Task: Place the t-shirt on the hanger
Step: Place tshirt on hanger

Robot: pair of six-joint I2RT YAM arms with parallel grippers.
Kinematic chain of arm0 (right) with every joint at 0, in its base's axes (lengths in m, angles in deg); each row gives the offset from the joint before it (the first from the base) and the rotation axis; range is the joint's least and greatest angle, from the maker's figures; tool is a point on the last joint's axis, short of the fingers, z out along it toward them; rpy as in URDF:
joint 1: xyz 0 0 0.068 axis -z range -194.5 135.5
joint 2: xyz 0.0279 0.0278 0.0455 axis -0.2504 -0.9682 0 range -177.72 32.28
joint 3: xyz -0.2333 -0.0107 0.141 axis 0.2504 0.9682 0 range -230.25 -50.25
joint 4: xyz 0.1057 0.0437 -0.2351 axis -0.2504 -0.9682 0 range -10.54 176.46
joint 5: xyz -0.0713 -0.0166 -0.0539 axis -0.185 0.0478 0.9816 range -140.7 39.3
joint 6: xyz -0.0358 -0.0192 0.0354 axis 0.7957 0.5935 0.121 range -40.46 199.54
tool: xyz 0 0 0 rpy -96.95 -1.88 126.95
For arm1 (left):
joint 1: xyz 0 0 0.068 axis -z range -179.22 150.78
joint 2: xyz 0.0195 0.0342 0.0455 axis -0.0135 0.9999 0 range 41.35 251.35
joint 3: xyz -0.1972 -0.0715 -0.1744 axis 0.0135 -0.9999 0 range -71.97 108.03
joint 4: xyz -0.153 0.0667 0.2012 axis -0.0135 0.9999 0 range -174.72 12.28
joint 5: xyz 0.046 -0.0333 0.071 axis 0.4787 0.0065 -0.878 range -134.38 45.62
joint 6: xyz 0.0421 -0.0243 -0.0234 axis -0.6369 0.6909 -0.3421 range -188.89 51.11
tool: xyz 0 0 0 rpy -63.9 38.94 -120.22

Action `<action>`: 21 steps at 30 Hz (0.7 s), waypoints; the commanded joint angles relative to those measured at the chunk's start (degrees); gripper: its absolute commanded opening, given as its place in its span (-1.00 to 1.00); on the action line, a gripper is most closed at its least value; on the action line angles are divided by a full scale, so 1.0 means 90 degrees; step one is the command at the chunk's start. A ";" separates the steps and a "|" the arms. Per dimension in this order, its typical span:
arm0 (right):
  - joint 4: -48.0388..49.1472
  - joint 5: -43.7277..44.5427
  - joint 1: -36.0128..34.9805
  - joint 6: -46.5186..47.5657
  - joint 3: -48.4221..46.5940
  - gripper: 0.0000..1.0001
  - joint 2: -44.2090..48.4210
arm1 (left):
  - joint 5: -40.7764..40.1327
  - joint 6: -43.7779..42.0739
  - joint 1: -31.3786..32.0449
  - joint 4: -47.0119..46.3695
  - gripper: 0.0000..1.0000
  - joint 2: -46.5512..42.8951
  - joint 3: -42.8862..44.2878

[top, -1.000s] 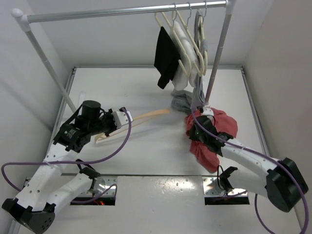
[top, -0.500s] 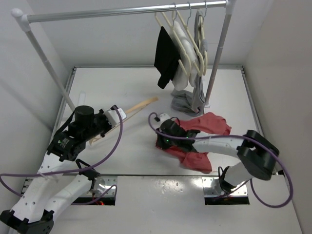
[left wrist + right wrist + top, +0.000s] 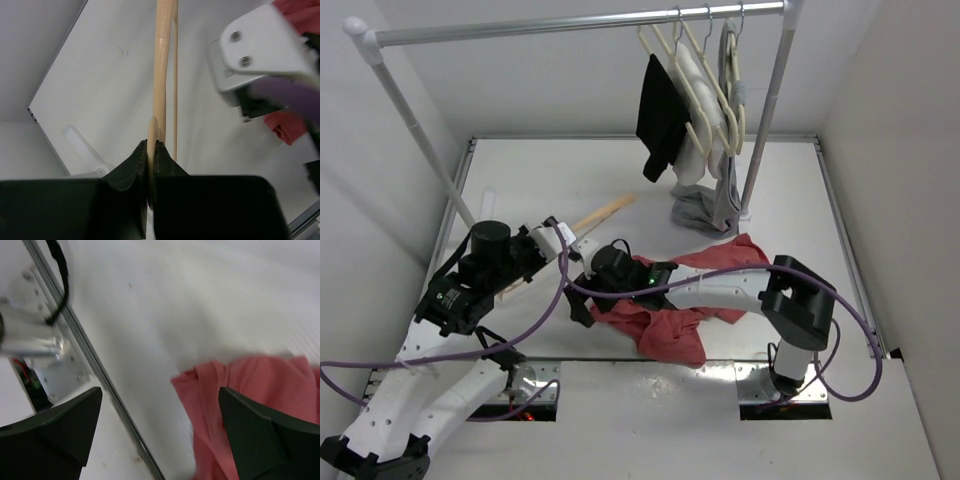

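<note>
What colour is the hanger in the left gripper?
The hanger is light peach-tan, clearest in the left wrist view.

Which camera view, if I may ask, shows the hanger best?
The left wrist view: the hanger runs up the frame, pinched in the left claw. The top external view shows only parts of it, on both sides of the claw; the right wrist view shows none.

No lettering, number, brand or sign is legible in any view. A faint embossed mark on the white screw-fastened plate [image 3: 260, 45], seen from the left wrist camera, is too blurred to read.
</note>
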 commanded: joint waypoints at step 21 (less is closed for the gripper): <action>-0.5027 0.4521 -0.0920 -0.6031 0.1038 0.38 0.1899 | 0.1473 -0.0900 -0.0029 0.0375 -1.00 -0.0069 -0.0075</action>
